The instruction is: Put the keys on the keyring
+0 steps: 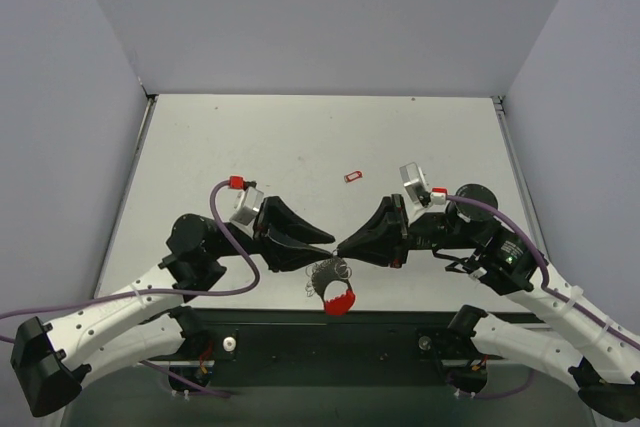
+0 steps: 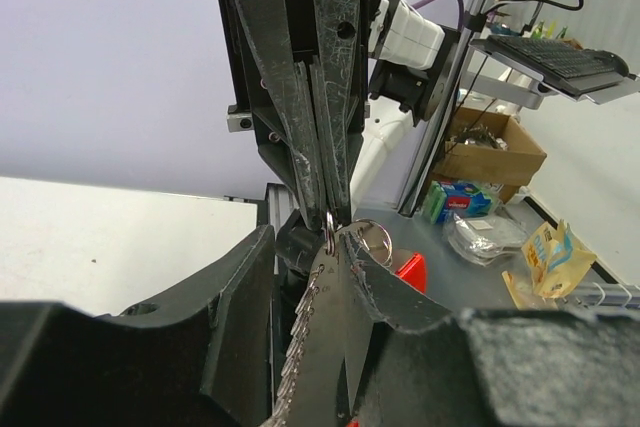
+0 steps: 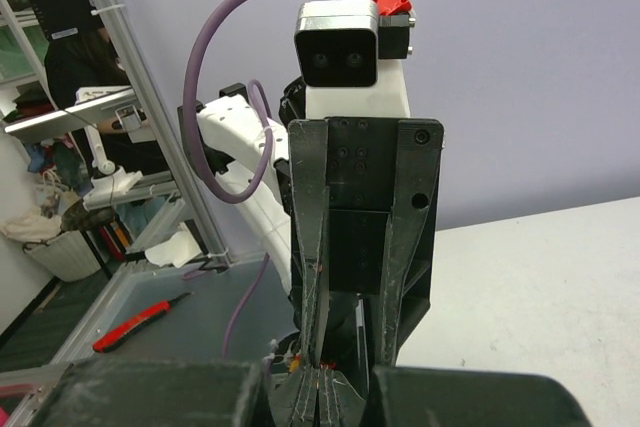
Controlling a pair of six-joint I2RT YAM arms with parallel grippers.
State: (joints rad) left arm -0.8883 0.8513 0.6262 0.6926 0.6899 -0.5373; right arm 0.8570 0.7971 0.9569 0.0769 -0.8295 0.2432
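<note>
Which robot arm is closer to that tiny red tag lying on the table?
The right. The tag lies beyond where the fingertips meet, close to the wrist of the right gripper; the left gripper sits farther off to its left.

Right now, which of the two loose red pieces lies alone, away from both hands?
The tiny rectangular tag, lying by itself farther up the table; the larger curved clip adjoins the wire rings.
</note>
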